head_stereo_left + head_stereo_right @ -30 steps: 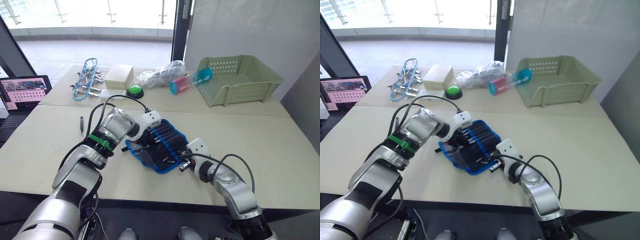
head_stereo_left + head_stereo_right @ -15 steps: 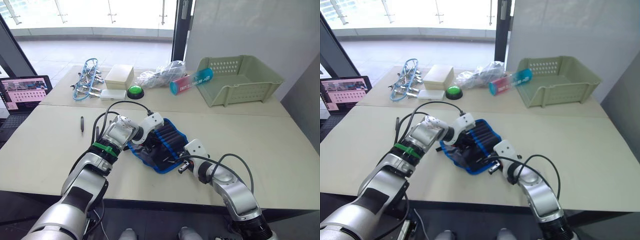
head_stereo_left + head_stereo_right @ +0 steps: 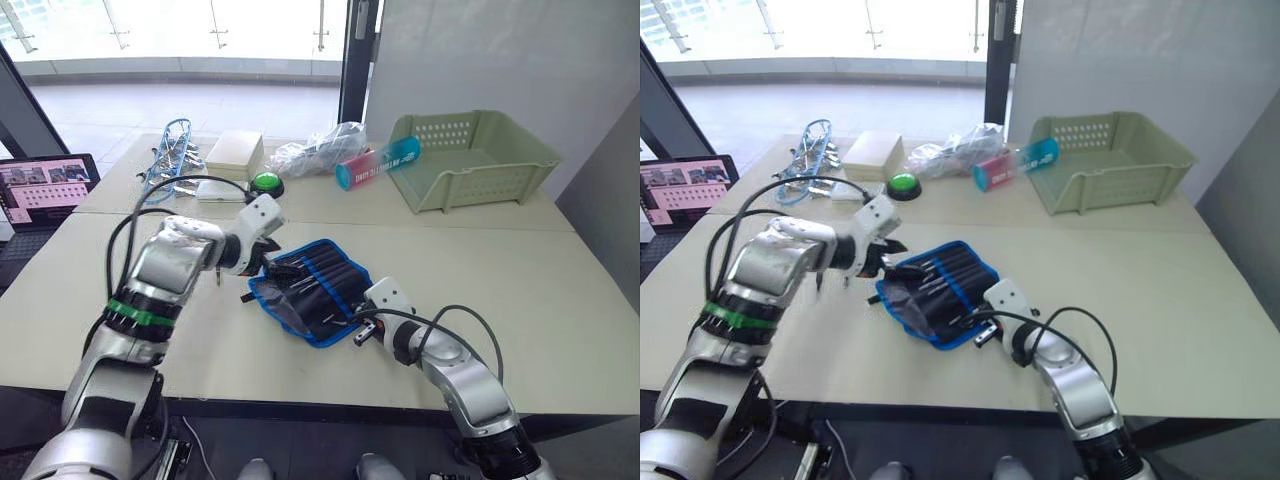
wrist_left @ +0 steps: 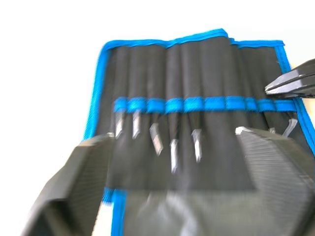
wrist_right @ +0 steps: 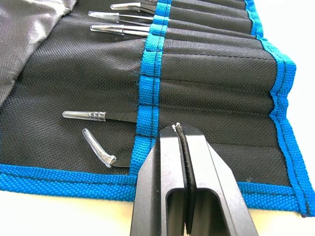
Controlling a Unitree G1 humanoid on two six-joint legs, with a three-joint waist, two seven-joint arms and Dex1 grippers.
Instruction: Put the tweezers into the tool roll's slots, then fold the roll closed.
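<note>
The tool roll (image 3: 318, 290) lies open on the table, black with blue edging. Several tweezers (image 4: 173, 152) sit in its slots (image 4: 197, 73), their capped tips poking out below the blue band. My left gripper (image 3: 262, 252) hovers just off the roll's left end, its fingers (image 4: 74, 191) spread wide open with nothing between them. My right gripper (image 5: 181, 147) is shut, and its tip rests on the roll's blue band at the near right end. Beside it are two more capped tweezer tips (image 5: 83, 115). The roll's strap (image 3: 247, 296) trails off the near left corner.
A green basket (image 3: 470, 160) stands at the back right. A tube (image 3: 378, 162), a plastic bag (image 3: 320, 150), a green button (image 3: 264, 182), a white box (image 3: 235, 152) and a blue-framed tool bundle (image 3: 170, 160) line the back. A laptop (image 3: 45, 185) sits at the far left.
My left gripper has pulled back off the roll toward the left and opened. The right gripper has stayed shut on the roll's near edge. The camera has shifted slightly.
</note>
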